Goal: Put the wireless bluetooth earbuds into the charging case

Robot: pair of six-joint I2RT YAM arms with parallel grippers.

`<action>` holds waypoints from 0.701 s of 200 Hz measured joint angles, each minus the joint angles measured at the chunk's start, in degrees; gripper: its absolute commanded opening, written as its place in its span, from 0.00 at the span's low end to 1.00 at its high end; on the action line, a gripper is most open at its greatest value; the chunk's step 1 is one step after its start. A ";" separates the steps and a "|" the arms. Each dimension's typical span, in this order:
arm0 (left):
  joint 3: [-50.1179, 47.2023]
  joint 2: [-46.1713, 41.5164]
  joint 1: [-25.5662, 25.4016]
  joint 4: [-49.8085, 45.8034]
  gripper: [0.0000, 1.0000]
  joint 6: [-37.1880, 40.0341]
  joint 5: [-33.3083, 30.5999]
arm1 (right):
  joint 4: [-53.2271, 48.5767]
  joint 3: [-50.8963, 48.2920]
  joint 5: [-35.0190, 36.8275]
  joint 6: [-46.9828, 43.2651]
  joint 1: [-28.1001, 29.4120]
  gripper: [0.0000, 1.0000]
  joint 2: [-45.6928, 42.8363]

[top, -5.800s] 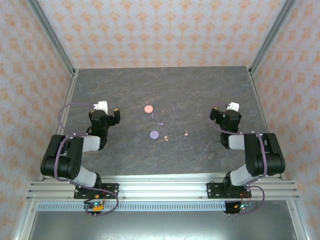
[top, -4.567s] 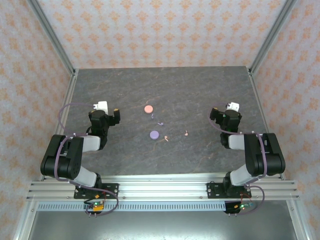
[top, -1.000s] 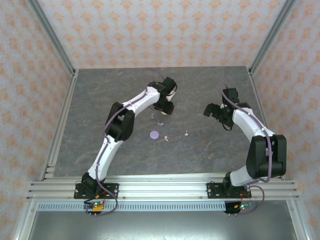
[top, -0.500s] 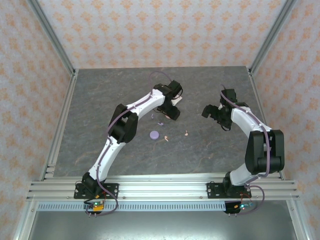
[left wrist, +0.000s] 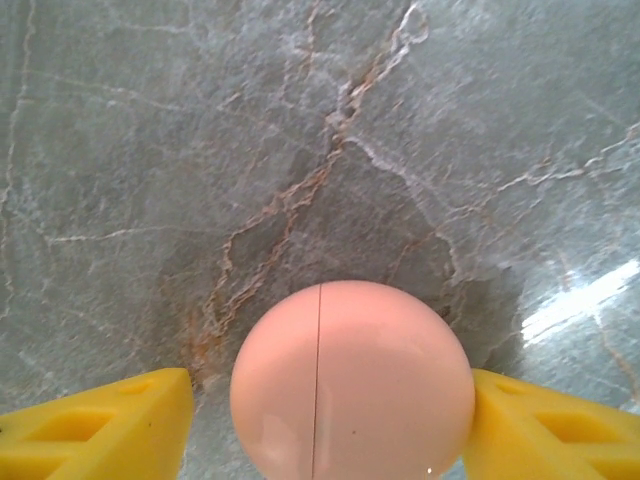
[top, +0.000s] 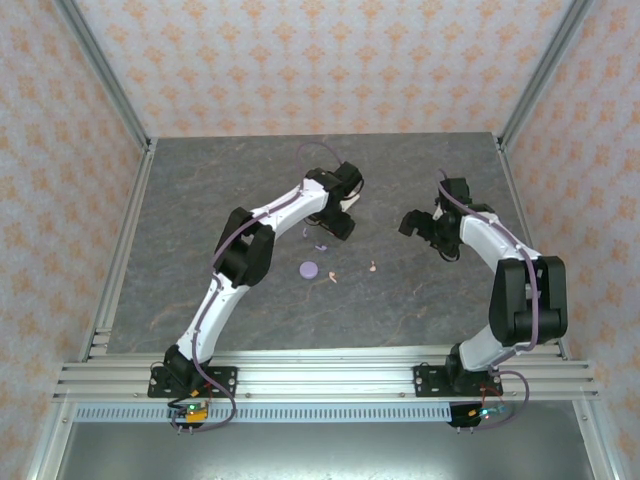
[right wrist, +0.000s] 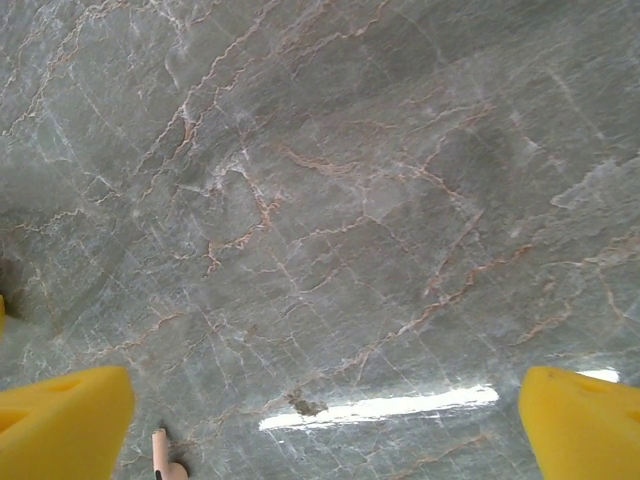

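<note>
**A:** Where the two bases are bolted, what is found nearest?

**B:** An aluminium rail point(top: 330, 378) is laid across the near edge. Beyond it the table point(top: 200, 300) is spread, a grey stone-look slab veined with white and rust. A streak of glare is caught on it in the right wrist view.

**A:** And where are the task's things placed?

**B:** Near the middle the purple case point(top: 309, 269) is set flat. The first pink earbud point(top: 333, 279) is laid just to its right, and the second pink earbud point(top: 373, 266) further right, apart from it. The near lilac earbud point(top: 321, 246) is seen just beyond the purple case, and the far lilac earbud point(top: 305, 232) a little past that. All four are left loose on the slab, outside both cases.

**A:** How are the claws held?

**B:** The right gripper point(top: 412, 222) is spread wide over the table, and a pink earbud point(right wrist: 158, 452) is caught at the lower edge of its wrist view. The left gripper point(left wrist: 330, 425) is set about the pink case point(left wrist: 350, 390). The case is touched by the right yellow finger, but a strip of table is shown between it and the left finger. Whether the case is pinched cannot be told.

**A:** And farthest?

**B:** The slab is closed in by walls point(top: 320, 60) papered pale with an orange ornament, and aluminium posts point(top: 100, 70) are stood at the back corners.
</note>
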 measured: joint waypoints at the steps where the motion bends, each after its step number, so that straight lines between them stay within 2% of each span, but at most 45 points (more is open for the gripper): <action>1: -0.07 -0.07 0.00 0.00 0.69 -0.02 -0.02 | 0.00 0.04 -0.02 -0.02 0.02 1.00 0.07; 57: -6.23 -4.44 1.20 0.94 0.71 -0.76 -0.81 | -0.17 3.85 -3.48 -0.11 1.49 0.94 4.83; 100: -10.27 -10.58 2.78 5.07 0.72 -4.22 4.50 | -0.66 11.28 -5.55 -0.35 4.44 0.87 11.45; 116: -13.88 -14.40 4.15 8.17 0.68 -7.21 8.20 | -1.27 15.10 -6.01 -0.55 6.05 0.82 14.69; 140: -18.53 -18.51 7.87 12.70 0.55 -12.72 13.07 | -2.16 21.14 -6.84 -0.48 8.57 0.71 19.82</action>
